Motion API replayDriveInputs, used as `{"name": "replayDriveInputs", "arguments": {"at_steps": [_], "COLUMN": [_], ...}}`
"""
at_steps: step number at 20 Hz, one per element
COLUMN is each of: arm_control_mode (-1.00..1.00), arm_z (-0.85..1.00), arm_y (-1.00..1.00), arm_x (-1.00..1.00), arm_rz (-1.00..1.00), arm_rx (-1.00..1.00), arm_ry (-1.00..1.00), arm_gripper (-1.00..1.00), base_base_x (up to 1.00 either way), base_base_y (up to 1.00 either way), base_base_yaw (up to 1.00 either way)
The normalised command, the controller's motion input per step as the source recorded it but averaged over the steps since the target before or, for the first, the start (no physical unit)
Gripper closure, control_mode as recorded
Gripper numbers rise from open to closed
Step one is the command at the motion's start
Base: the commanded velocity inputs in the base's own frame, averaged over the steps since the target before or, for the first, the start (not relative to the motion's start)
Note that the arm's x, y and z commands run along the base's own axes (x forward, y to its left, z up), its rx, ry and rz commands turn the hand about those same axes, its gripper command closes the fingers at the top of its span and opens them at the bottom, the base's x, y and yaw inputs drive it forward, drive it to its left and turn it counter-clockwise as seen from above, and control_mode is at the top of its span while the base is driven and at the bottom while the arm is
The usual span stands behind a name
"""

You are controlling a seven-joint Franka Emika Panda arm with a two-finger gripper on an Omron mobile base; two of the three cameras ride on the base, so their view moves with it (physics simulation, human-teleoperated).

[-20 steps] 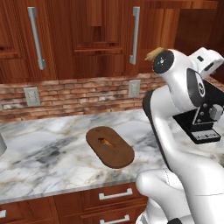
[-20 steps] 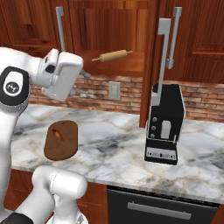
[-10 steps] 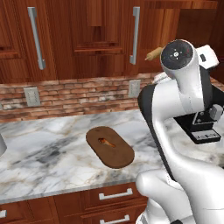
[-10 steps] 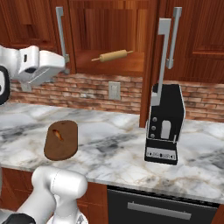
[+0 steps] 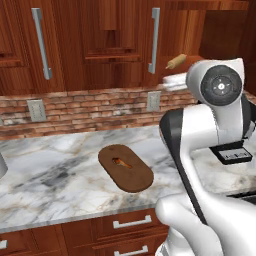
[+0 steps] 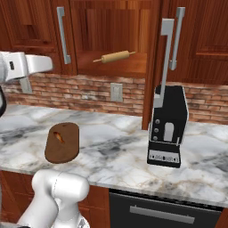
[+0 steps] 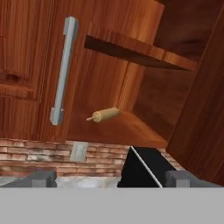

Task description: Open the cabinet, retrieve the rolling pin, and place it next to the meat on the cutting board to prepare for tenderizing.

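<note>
The cabinet (image 6: 111, 26) has its right door (image 6: 156, 67) swung out edge-on, and its left door is closed. The rolling pin (image 6: 115, 57) lies on the cabinet's bottom board, also visible as the rolling pin (image 5: 176, 61) and the rolling pin (image 7: 104, 115). On the marble counter the dark cutting board (image 5: 125, 167) carries the small orange-brown meat (image 5: 121, 162). My gripper (image 7: 111, 179) is open and empty, high above the counter, pointing up at the open cabinet from well short of it. My white hand (image 6: 31, 64) hangs left of the opening.
A black coffee machine (image 6: 168, 127) stands on the counter under the open door. Grey bar handles (image 7: 63, 70) run down the doors. A wooden shelf (image 7: 135, 50) crosses the cabinet above the pin. Brick wall with an outlet (image 6: 116, 91) lies behind.
The arm has swung and the hand has slid left in the right base view, turning toward the open cabinet. The jaws stayed wide; the pin, board and meat have not moved.
</note>
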Motion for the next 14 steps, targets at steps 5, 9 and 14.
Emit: {"name": "replayDriveInputs", "arguments": {"at_steps": [5,9,14], "arm_control_mode": [-1.00,-1.00,-1.00], "arm_z": [0.19,0.25,0.19], "arm_y": [0.36,0.12,0.00], "arm_x": [0.05,0.27,0.41], "arm_rz": [0.17,0.17,0.15], "arm_rx": [0.03,0.06,0.04], "arm_ry": [-0.31,-0.23,-0.16], "arm_gripper": [-1.00,-1.00,-1.00], "base_base_x": [0.00,0.00,0.00], "base_base_y": [0.00,0.00,0.00], "base_base_yaw": [0.00,0.00,0.00]}}
